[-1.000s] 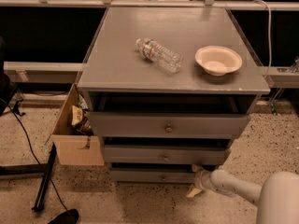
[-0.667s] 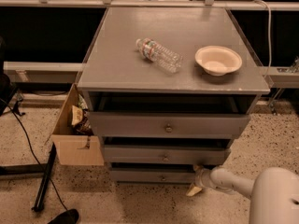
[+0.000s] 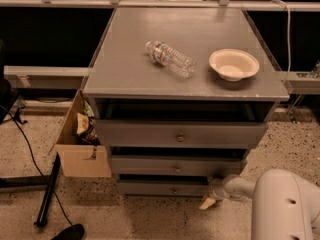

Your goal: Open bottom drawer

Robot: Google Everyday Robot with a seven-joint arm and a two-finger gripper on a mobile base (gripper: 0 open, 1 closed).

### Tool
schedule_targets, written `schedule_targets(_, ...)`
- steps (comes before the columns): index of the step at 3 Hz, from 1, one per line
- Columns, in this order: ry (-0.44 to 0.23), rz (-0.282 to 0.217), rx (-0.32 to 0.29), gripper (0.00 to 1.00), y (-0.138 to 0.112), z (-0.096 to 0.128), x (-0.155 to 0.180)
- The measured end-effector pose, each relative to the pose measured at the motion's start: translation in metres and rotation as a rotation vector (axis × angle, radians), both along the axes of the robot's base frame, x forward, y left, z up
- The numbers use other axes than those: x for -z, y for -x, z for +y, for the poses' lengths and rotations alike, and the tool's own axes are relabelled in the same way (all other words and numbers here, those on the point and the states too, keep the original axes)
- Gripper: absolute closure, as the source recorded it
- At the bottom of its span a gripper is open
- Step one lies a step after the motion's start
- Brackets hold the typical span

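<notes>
The bottom drawer (image 3: 150, 188) is the slimmest grey front of three, lowest in the cabinet, with a small round knob (image 3: 174, 190). It stands slightly pulled out, like the two above it. My gripper (image 3: 209, 200) is at the drawer's right end, low near the floor, on the end of my white arm (image 3: 280, 204) that comes in from the lower right. Its pale fingertips point down-left, to the right of the knob and apart from it.
A plastic bottle (image 3: 170, 59) lies on the cabinet top (image 3: 125, 64) beside a beige bowl (image 3: 233, 64). An open cardboard box (image 3: 82, 144) stands left of the cabinet. A black stand leg and cables (image 3: 47, 194) lie on the speckled floor.
My arm body has come further into view at the lower right. The gripper stays at the bottom drawer's right end; the drawers have not visibly moved.
</notes>
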State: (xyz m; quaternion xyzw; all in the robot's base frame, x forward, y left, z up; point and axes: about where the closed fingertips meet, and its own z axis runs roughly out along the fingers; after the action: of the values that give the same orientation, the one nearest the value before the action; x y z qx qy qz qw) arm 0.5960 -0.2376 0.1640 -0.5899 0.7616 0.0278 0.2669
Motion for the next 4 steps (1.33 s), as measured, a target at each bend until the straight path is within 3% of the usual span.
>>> schedule_targets(1, -0.04, 0.094, 0.04, 0.0, 0.0045, -0.0035, 0.0096)
schedule_targets(2, -0.04, 0.097, 0.038, 0.0, 0.0051, -0.0026, 0.0103)
schedule_targets(4, -0.017, 0.177, 0.043, 0.0, 0.0123, 0.0008, 0.0162)
